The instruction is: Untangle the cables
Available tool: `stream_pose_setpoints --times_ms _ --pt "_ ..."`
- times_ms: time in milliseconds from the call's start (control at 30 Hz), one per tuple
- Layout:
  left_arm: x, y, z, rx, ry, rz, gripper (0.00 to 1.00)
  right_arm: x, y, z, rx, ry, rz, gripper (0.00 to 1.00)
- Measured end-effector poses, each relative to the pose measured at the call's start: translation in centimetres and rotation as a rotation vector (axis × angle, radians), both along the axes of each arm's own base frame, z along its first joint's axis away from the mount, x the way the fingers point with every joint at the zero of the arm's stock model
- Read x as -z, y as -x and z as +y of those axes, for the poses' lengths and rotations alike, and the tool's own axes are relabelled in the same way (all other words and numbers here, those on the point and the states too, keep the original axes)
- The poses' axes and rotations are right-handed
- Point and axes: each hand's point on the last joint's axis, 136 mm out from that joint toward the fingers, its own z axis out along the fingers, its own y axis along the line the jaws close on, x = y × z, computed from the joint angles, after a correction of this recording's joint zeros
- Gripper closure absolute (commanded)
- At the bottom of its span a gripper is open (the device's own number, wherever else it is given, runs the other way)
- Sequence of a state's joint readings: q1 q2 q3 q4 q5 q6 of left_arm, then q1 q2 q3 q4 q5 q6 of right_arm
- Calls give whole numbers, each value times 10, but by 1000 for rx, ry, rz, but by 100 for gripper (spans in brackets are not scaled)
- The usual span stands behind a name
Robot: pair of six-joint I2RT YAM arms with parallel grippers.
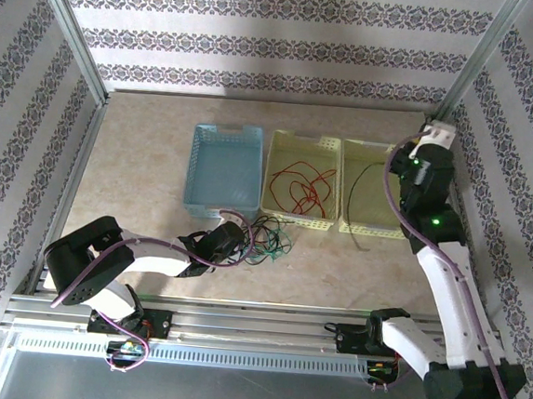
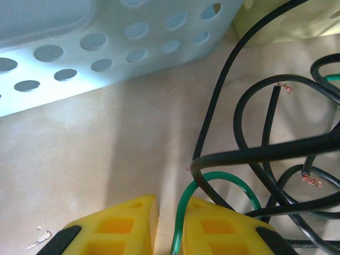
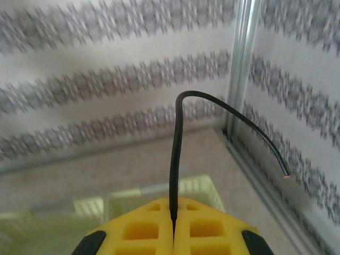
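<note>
A tangle of green and black cables (image 1: 268, 237) lies on the table in front of the baskets. My left gripper (image 1: 220, 243) sits low at its left edge. In the left wrist view the left gripper (image 2: 170, 204) is slightly open, and a green cable (image 2: 183, 212) runs through the gap against the right finger, looping under black cables (image 2: 239, 106). My right gripper (image 1: 398, 161) is raised over the right yellow basket (image 1: 367, 229). It (image 3: 173, 204) is shut on a black cable (image 3: 175, 159), which hangs down past the basket's front (image 1: 353, 193). Red cables (image 1: 305, 186) lie in the middle yellow basket (image 1: 269, 172).
A blue basket (image 1: 194, 170) stands left of the two yellow ones, and its perforated wall (image 2: 79, 48) is close ahead of the left fingers. Patterned walls and metal posts enclose the table. The right arm is near the back right corner post (image 3: 241, 64).
</note>
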State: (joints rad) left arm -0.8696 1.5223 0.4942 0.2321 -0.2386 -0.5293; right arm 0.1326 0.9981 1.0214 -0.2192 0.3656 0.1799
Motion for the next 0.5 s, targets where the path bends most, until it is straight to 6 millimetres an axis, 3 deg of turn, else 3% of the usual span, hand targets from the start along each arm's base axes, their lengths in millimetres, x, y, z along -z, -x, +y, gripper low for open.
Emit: stream_pose_setpoints --times_ms 267,433,467,500 --pt "0 1 0 2 2 0 81 130 -15 -7 85 -39 346 100" --pt "0 1 0 2 1 1 81 189 -20 -8 123 -81 510 100" --pt "0 1 0 2 1 1 81 202 -20 -7 126 -92 548 93" --pt "0 1 0 2 1 2 81 212 -19 -6 129 -105 576 79"
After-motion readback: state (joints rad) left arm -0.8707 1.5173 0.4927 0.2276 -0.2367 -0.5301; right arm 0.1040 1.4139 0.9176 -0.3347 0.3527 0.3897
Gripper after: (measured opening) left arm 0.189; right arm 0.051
